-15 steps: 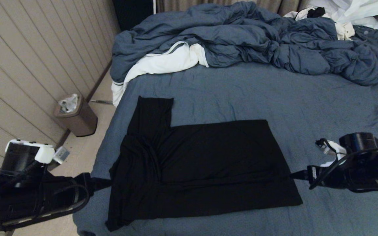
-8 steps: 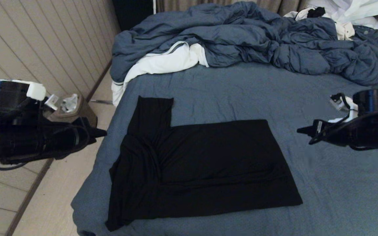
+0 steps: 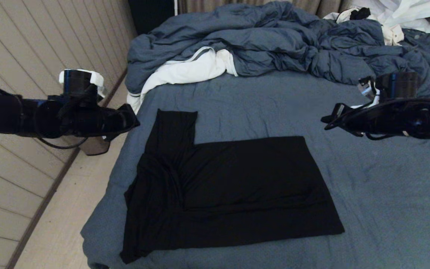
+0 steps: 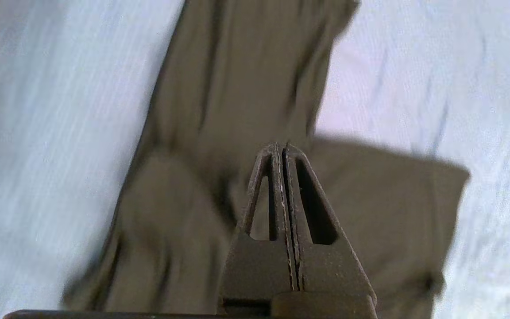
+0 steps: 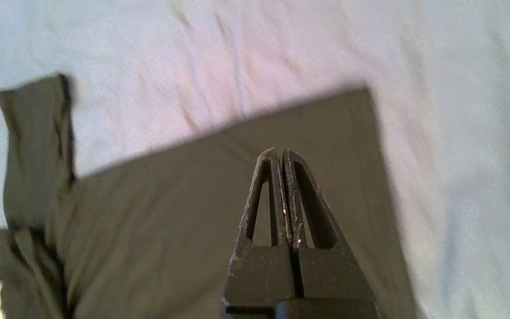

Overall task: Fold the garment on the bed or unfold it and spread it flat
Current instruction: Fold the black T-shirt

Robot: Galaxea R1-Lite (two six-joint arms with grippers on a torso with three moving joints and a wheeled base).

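Left gripper (image 3: 134, 120) is hanging clenched and empty above the bed's (image 3: 386, 209) left edge. Below it the garment (image 3: 230, 186) is lying partly folded on the sheet, one sleeve sticking out toward the duvet (image 3: 274, 41). It's looking soft, light and floppy; I'd be pinching corners or the sleeve edge. Right gripper (image 3: 325, 121) is hovering clenched, empty, right of the shirt. Nothing is blocking either.

- The right gripper (image 5: 280, 153) is held above the garment (image 5: 202, 195), its fingers pressed together with nothing between them.
- The dark garment is laid on the bed (image 5: 458, 133).
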